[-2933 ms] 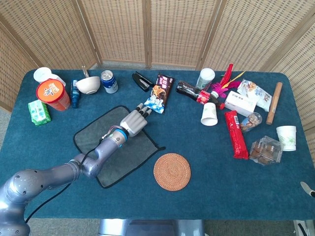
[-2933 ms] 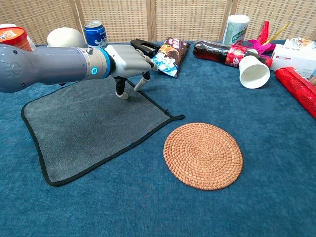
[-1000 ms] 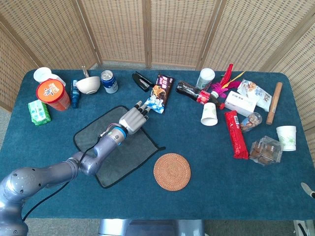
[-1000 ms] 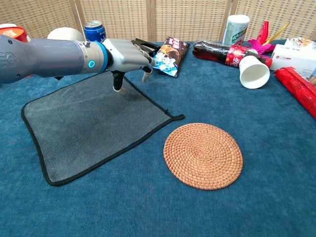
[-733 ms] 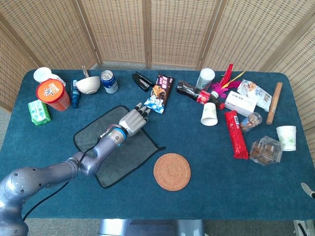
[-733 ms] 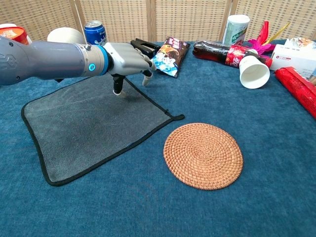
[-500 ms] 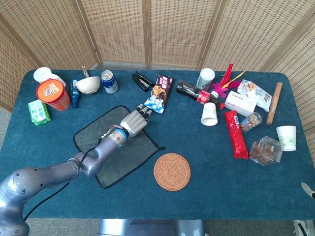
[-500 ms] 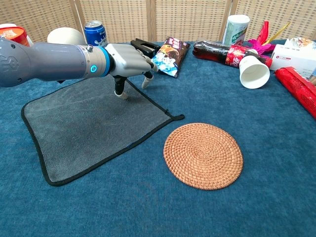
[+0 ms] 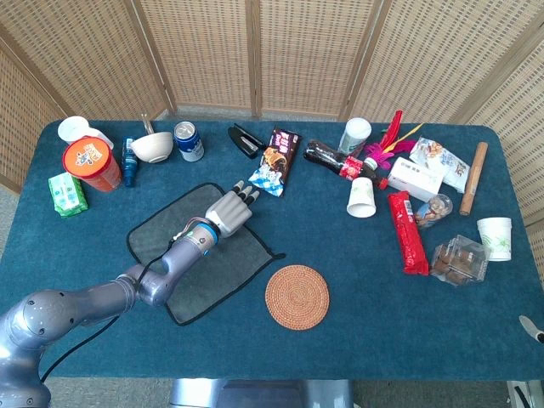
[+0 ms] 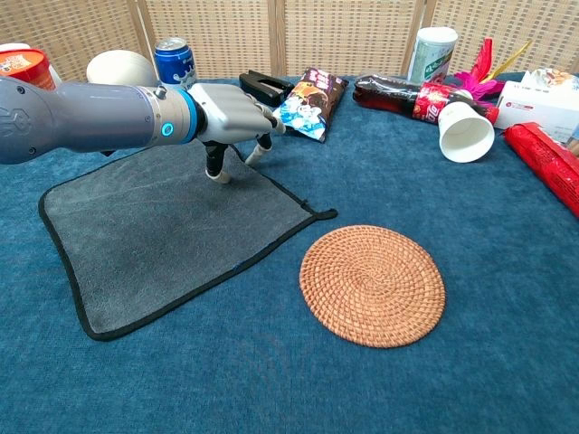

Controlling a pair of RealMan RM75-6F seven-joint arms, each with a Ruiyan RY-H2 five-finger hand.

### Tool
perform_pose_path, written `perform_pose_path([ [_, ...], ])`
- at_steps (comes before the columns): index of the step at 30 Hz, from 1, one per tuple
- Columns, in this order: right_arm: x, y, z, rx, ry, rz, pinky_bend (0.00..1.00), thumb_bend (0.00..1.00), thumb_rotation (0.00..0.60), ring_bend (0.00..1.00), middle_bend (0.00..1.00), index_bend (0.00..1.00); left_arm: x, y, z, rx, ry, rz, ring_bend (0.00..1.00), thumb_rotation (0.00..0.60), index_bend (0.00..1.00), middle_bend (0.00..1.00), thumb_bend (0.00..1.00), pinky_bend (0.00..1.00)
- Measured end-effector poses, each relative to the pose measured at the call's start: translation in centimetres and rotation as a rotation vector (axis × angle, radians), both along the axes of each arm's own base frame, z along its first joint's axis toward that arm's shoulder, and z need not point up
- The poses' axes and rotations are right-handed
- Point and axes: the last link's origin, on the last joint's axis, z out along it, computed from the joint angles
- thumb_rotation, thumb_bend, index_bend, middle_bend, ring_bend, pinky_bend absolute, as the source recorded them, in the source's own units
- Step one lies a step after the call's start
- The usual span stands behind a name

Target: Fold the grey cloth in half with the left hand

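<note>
Grey cloth (image 10: 172,235) flat, unfolded; black-edged

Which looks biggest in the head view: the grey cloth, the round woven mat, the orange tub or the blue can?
Largest to smallest, as they look in the head view:
1. grey cloth
2. round woven mat
3. orange tub, though it sits farther from the camera, so the gap to the mat is unsure
4. blue can

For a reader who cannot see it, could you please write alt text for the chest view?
The robot's left hand rests, fingers down, on the far edge of a flat grey cloth on a blue table, holding nothing. A woven coaster lies right of the cloth.
</note>
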Motion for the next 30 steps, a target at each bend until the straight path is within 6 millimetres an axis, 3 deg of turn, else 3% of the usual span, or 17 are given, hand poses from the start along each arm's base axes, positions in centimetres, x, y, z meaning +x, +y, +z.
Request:
perform_pose_path([
  [14,-0.05,0.0,0.02,0.002,-0.001,-0.001,0.0,0.0,0.6,0.0,0.0,0.0,0.65,0.09,-0.08,0.022,0.002,-0.029,0.0,0.6,0.48,0.0,0.37,0.11],
  [30,-0.05,0.01,-0.01,0.004,0.001,-0.002,0.0,0.0,0.6,0.0,0.0,0.0,0.73,0.06,-0.36,0.04,0.015,-0.047,0.0,0.6,0.55,0.0,0.49,0.13],
])
